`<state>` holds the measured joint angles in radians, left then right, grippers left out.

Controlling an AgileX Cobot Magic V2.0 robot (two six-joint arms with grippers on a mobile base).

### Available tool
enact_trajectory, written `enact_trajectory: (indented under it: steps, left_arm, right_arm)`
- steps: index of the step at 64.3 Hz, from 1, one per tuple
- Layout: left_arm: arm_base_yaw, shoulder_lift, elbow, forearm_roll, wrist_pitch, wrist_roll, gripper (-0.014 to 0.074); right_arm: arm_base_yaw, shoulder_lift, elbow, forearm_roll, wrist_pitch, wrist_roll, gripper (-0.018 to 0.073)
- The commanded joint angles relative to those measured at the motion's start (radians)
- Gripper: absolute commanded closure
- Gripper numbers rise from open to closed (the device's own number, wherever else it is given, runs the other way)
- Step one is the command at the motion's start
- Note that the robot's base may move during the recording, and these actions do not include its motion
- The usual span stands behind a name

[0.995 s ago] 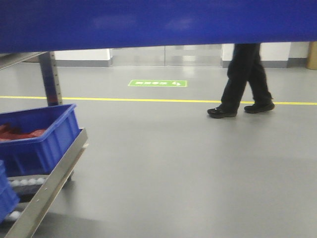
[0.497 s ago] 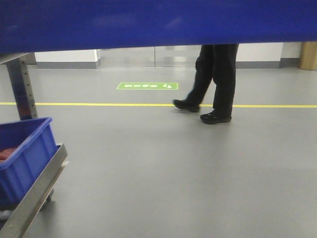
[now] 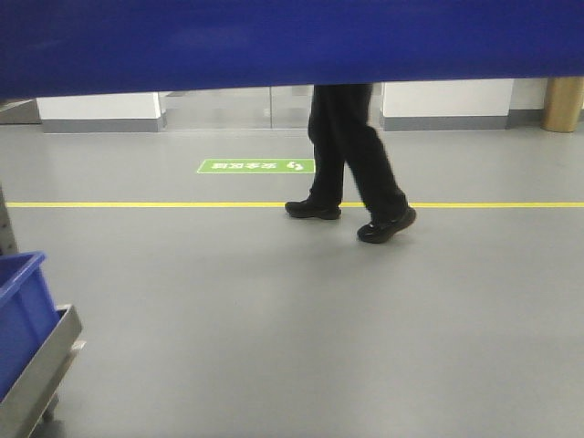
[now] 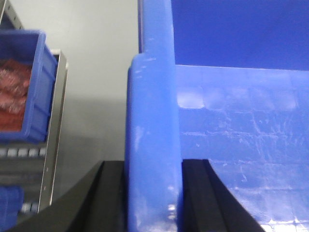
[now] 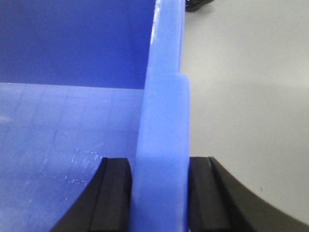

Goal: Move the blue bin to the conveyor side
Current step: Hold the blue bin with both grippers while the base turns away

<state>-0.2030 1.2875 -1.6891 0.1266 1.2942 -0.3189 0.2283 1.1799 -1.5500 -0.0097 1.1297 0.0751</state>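
Observation:
The blue bin point(image 3: 292, 41) is held up off the floor and its wall fills the top of the front view. In the left wrist view my left gripper point(image 4: 153, 166) is shut on the bin's left rim point(image 4: 152, 121), one black finger on each side. My right gripper point(image 5: 159, 166) is shut the same way on the bin's right rim point(image 5: 164, 111). The bin's scratched inside floor point(image 4: 241, 130) shows between the two. The conveyor is out of view.
A person in black trousers and shoes point(image 3: 351, 155) walks across the grey floor at a yellow line point(image 3: 137, 204) and in front of a green floor sign point(image 3: 255, 166). At the lower left stands a steel roller rack point(image 3: 36, 374) carrying another blue bin point(image 4: 26, 87) with red contents.
The view has swung right: the rack and its bin slid toward the left edge. The person has walked from right to centre. Both grippers keep hold of the bin.

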Motion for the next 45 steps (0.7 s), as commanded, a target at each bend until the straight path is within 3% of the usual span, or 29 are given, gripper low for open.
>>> enact_trajectory:
  steps: [1,45]
  left_arm:
    - [-0.003,-0.020,-0.012,0.019,-0.073,-0.006,0.0616]
    - [-0.003,-0.020,-0.012,0.019,-0.073,-0.006,0.0616]
  right_arm:
    - [-0.001,-0.024,-0.015,-0.010,-0.098,-0.018,0.0648]
    - [-0.001,-0.024,-0.015,-0.010,-0.100,-0.018,0.0648]
